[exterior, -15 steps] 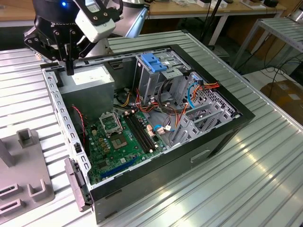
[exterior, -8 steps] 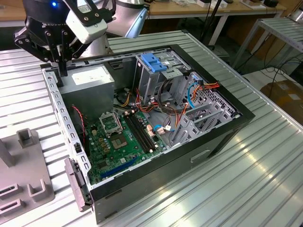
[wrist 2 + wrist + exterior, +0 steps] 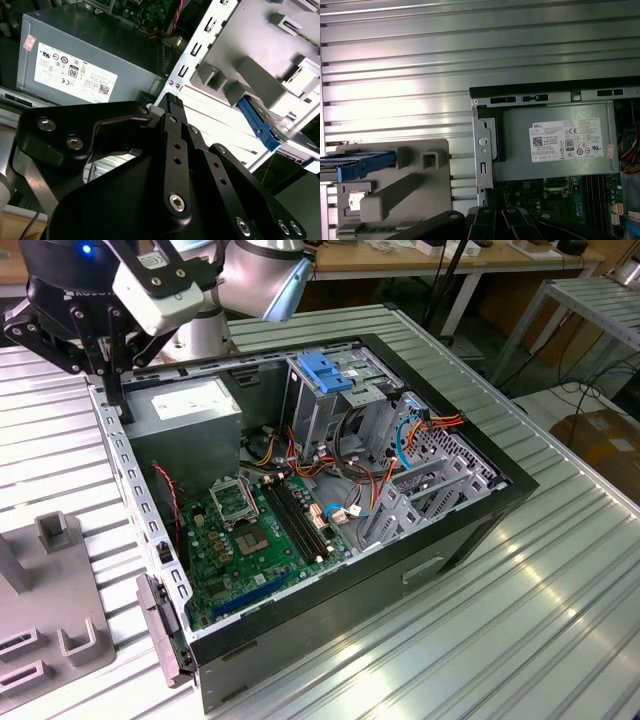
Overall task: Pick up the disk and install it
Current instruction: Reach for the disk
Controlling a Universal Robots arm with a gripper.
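The disk (image 3: pixel 365 162) shows in both wrist views as a bright blue rail end on a dark flat body, resting in a grey plastic fixture (image 3: pixel 395 195). In the second wrist view the disk (image 3: pixel 259 126) sits off to one side of the fingers, well apart from them. My black gripper (image 3: pixel 113 410) hangs over the back corner of the open computer case at the exterior view's left, beside the case's metal edge. The gripper (image 3: pixel 165 102) looks shut, with nothing held. Its linkage (image 3: pixel 492 212) points at the case rim.
The grey power supply (image 3: pixel 185 420) with a white label lies just under the gripper. A blue latch piece (image 3: pixel 325 370) tops the metal drive cage (image 3: pixel 340 410). The green motherboard (image 3: pixel 260 530) and bundled cables (image 3: pixel 400 440) fill the case. The grey fixture (image 3: pixel 60 640) stands on the slatted table.
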